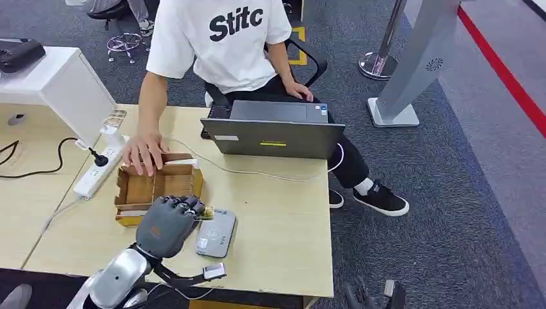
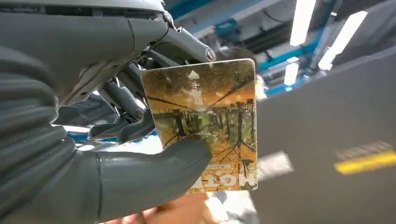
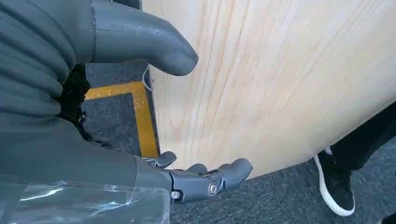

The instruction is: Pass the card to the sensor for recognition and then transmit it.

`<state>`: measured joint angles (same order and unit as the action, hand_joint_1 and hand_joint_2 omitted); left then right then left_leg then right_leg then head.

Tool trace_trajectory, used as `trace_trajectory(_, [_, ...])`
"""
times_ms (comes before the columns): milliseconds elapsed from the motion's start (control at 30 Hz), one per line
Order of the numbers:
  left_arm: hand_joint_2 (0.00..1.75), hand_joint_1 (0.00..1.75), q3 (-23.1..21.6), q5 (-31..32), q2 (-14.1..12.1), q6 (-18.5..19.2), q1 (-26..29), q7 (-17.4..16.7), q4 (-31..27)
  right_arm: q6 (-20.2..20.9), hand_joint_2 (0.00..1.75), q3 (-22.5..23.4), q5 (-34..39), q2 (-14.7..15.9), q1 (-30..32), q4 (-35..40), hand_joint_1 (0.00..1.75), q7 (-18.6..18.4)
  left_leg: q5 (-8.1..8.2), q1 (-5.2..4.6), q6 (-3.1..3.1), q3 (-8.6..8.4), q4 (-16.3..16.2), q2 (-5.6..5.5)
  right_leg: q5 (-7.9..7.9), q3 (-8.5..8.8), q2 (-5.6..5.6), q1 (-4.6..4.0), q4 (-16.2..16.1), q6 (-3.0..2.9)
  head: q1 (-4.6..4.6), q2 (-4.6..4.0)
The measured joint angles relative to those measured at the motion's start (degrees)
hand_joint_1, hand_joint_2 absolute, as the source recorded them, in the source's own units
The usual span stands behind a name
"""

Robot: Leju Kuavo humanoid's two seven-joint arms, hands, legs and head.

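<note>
Low in the head view, the left hand holds the card by the grey sensor.
Its picture shows orange trees; the right hand hangs open, holding nothing.

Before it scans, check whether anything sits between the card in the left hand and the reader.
Nothing visible blocks it: the left hand holds the card just beside the grey reader on the table.

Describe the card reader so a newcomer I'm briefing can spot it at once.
On the light wooden table, look in front of the open grey laptop, toward the near edge. Right of the brown cardboard tray lies a flat grey sensor with rounded corners, beside the left hand. It is the table's only grey slab bearing small labels.
</note>
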<state>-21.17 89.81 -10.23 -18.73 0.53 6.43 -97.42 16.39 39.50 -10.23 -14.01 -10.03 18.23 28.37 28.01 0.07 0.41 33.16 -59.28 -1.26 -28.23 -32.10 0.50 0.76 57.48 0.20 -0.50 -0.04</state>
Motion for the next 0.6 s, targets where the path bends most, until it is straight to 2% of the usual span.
trace_trajectory(200, [1.75,1.75,-2.98,-0.28,0.09,2.53,-0.05,-0.44,3.74,0.0,1.75,-0.28,0.11,-0.04,0.01,0.0,0.0,-0.02,0.0,0.0,0.0,0.01,0.0,0.0,0.0,0.0,0.0,-0.01,0.0,0.0,0.0,0.0])
trace_trajectory(433, [1.75,1.75,-3.24,-0.79,-0.39,4.96,-0.07,-0.63,7.66,0.0,1.75,-0.98,0.37,-0.04,0.02,0.0,0.0,-0.02,0.0,0.0,0.0,0.01,0.01,0.0,0.0,0.0,0.0,-0.01,0.0,0.0,0.0,-0.02])
trace_trajectory(600, [1.75,1.75,-3.5,-0.85,-0.65,5.09,-0.08,-0.63,9.12,0.0,1.75,-1.07,0.37,-0.04,0.02,0.0,0.0,-0.02,0.0,0.0,0.0,0.01,0.0,0.0,0.0,0.0,0.0,0.0,0.0,0.0,-0.02,0.0])
